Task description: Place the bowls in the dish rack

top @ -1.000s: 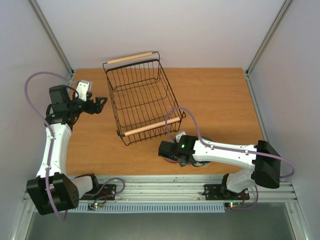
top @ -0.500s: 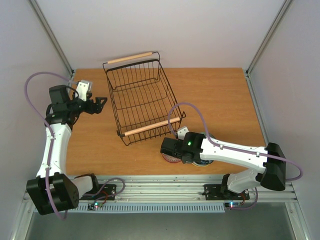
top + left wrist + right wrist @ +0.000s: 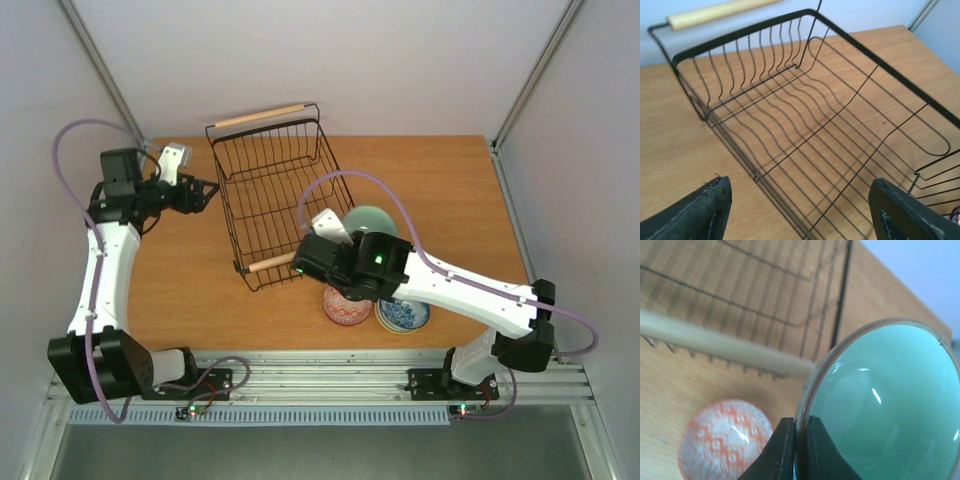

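Observation:
The black wire dish rack stands empty at mid-table; it also fills the left wrist view. My right gripper is shut on the rim of a mint green bowl, held tilted above the table by the rack's near right corner. In the right wrist view the fingertips pinch the mint bowl's rim. A red-patterned bowl and a blue-and-white bowl sit on the table below. My left gripper is open and empty beside the rack's left side.
The rack's near wooden handle lies just left of the held bowl. Its far handle is at the back. The metal rail runs along the table's front edge.
My right arm has lifted the mint green bowl from the front of the table up and back toward the rack, uncovering the red and blue bowls. My left gripper has shifted slightly back.

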